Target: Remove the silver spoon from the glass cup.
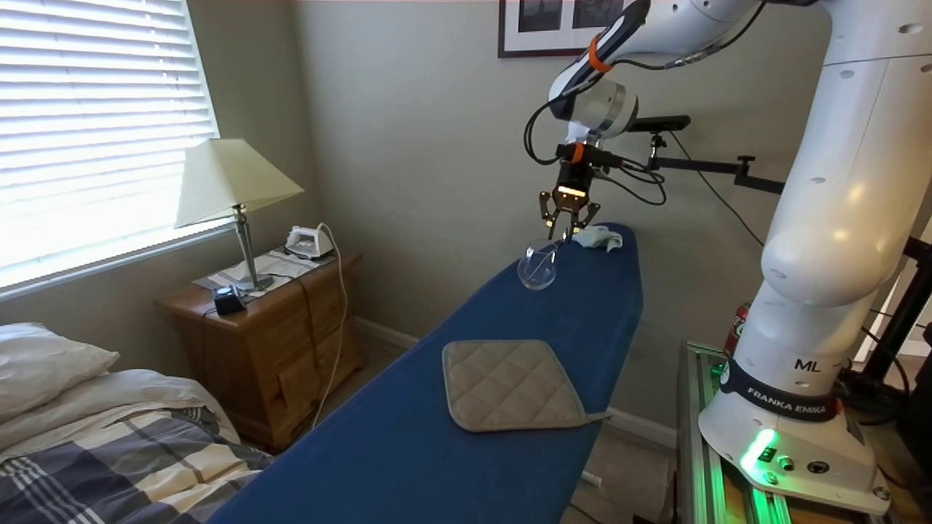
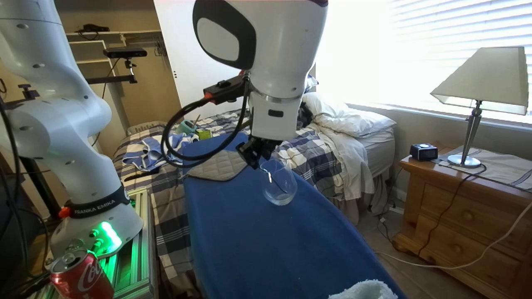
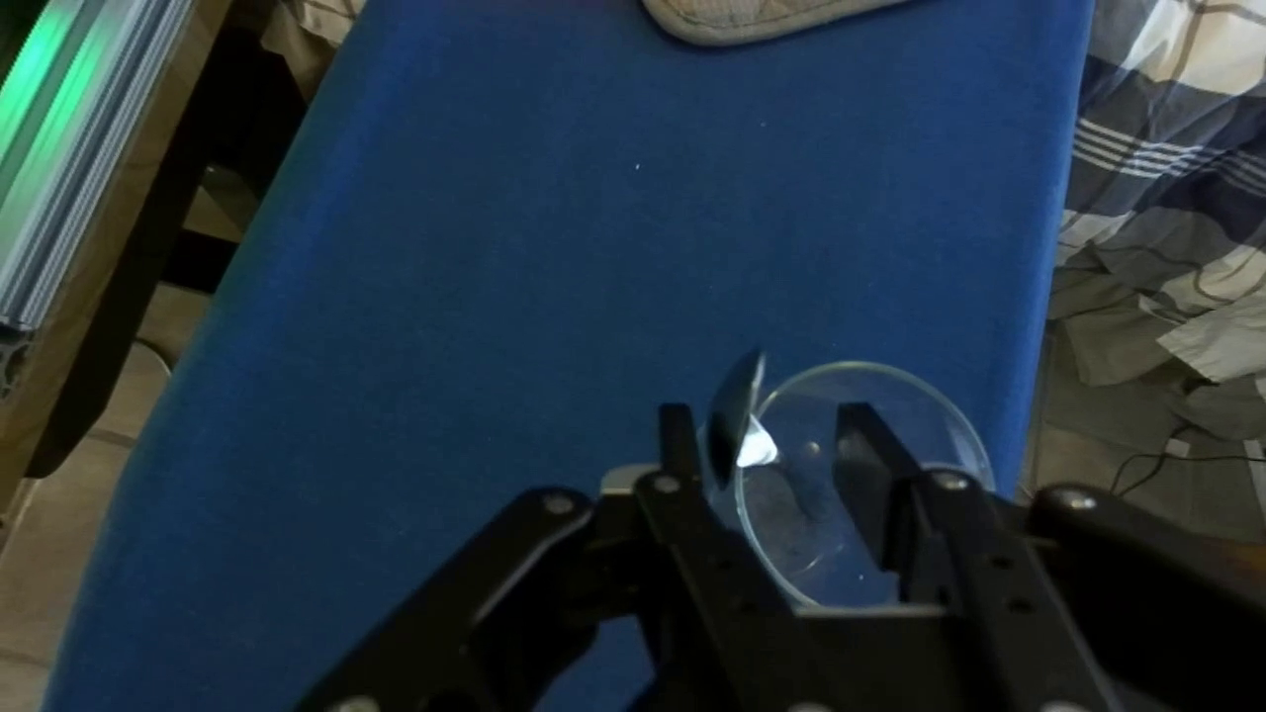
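Looking through my wrist view, I see the glass cup [image 3: 801, 514] near the right edge of the bench [image 3: 445, 297], whose broad blue surface reaches left. The silver spoon [image 3: 732, 415] leans inside the cup. My arm [image 1: 837, 233] arches above, end effector [image 3: 767, 425] aimed down, its 2 fingers [image 3: 680, 445] parted, spoon bowl loose between them.

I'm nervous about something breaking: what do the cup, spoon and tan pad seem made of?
Cup: probably glass, clear and smooth; the blue board shows through. Spoon: likely polished metal, silvery with bright glints. Pad: apparently quilted cloth, matte, with stitched diamonds.
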Tool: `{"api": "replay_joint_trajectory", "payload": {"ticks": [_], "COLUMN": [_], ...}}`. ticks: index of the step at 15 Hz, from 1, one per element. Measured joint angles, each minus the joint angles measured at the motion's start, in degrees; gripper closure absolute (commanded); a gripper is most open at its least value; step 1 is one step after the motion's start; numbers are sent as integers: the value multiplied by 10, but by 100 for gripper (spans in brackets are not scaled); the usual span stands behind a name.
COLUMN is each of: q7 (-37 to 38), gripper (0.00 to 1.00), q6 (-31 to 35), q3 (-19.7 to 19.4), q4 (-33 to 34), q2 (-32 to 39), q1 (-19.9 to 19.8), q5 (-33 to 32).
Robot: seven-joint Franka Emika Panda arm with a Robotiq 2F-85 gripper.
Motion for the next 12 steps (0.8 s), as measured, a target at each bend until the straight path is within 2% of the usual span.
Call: {"api": "replay_joint_trajectory", "payload": {"ticks": [4, 12], "q7": [0, 0], "gripper": [57, 65], "q6": [-1, -1], "q3": [0, 0], "q4": [4, 11], "q2": [5, 9], "q1": [0, 0], "q5": [2, 2]}}
